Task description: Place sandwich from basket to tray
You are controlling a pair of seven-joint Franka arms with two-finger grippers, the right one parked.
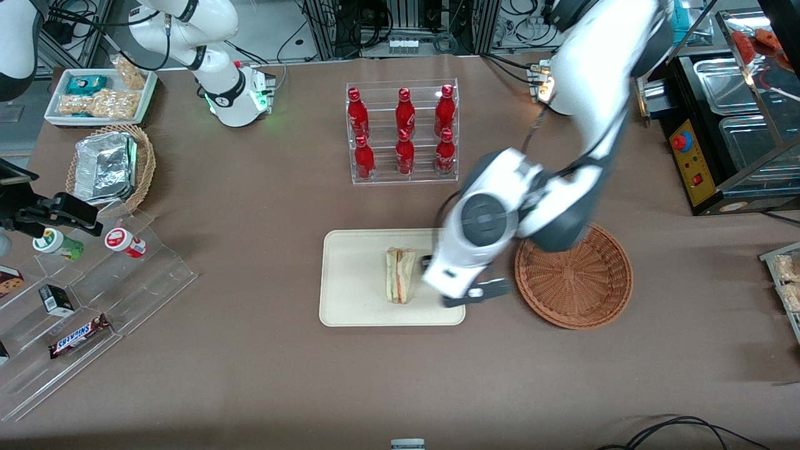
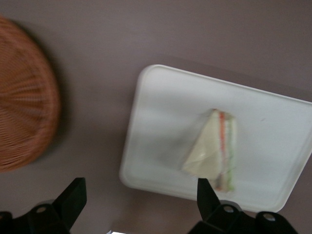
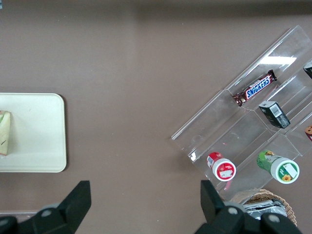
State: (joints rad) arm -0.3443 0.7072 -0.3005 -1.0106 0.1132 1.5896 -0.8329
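The sandwich is lying on the tray, roughly in its middle, apart from every rim. It is standing on one narrow side in the wrist view, with the red and green filling layers showing along one edge. The basket is sitting on the table just beside the tray, toward the working arm's end, and nothing is seen lying in it.

The gripper is being held above the tray's edge nearest the basket, between sandwich and basket. In the wrist view the jaws are standing wide apart, and nothing is being gripped between them; the sandwich is lying clear below, untouched.

Judged from this layout, the placing is looking done, with only the arm's withdrawal left.

As for handling, the sandwich is probably light and soft. The bread is likely being crushed easily under firm pressure, and the clear wrap is probably making the surface slippery and slightly loose, so a grip on film alone would be risking a slip. If it is to be taken up again, the hold is best being placed across the two flat bread faces, near the thick middle of the wedge and not at the thin tip, with gentle closing force. The filling edge is better being left alone, as layers could be squeezed out.
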